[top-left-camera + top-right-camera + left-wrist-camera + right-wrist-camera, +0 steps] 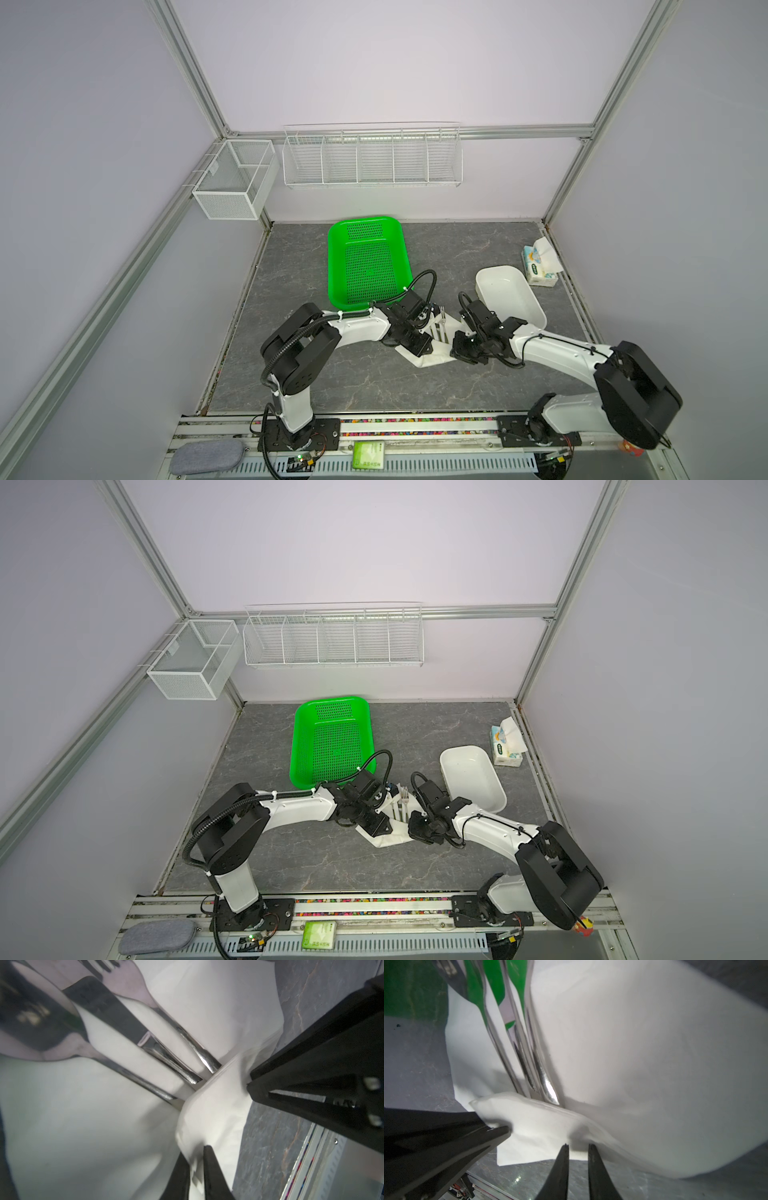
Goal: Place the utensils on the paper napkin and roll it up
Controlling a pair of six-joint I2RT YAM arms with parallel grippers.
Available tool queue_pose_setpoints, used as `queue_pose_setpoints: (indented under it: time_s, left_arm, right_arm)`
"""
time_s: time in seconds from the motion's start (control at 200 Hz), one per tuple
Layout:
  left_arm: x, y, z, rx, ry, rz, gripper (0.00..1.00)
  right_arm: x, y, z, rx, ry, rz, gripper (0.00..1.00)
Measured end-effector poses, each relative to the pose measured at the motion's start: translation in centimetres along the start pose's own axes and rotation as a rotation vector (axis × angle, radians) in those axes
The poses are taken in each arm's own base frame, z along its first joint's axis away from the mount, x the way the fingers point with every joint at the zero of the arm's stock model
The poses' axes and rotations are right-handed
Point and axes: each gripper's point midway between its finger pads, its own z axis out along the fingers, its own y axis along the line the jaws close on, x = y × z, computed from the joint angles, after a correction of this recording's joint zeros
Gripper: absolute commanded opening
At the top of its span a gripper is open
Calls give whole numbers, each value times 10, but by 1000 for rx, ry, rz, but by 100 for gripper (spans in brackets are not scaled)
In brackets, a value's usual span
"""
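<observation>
While both arms meet near the middle of the grey table (332, 374), the paper napkin (430, 359) lies just toward 5 o'clock of centre. It is white, thin and creased, and its 6 o'clock edge is folded up over the handles. The utensils (439, 328) lie side by side on it, shiny silver, heads toward 12 o'clock: spoon (41, 1022), knife (108, 1009), fork (133, 985). The left gripper (194, 1157) is still part open at the fold's 8 o'clock end. The right gripper (578, 1146) pinches the same fold at 4 o'clock. A green basket (368, 262) stands at 11 o'clock of the napkin and a white tray (509, 295) at 2 o'clock.
</observation>
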Motion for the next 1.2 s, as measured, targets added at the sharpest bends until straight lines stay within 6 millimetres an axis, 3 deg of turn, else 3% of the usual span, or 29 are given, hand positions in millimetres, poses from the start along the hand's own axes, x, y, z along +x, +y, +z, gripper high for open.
queue_pose_setpoints:
  time_s: [0.455,0.7,0.925,1.2]
  left_arm:
    - [-7,-5,-3,14,-8,23,15]
    - [-19,-12,-6,37,-22,63,15]
    - [-16,-11,-1,44,-1,64,15]
    - [-23,-15,-1,60,5,86,5]
  right_arm:
    - [-9,15,-18,-61,-60,-2,25]
    - [-12,13,-20,-51,-74,6,27]
    - [-13,8,-27,-36,-93,13,28]
    - [-13,10,-32,-55,-102,4,26]
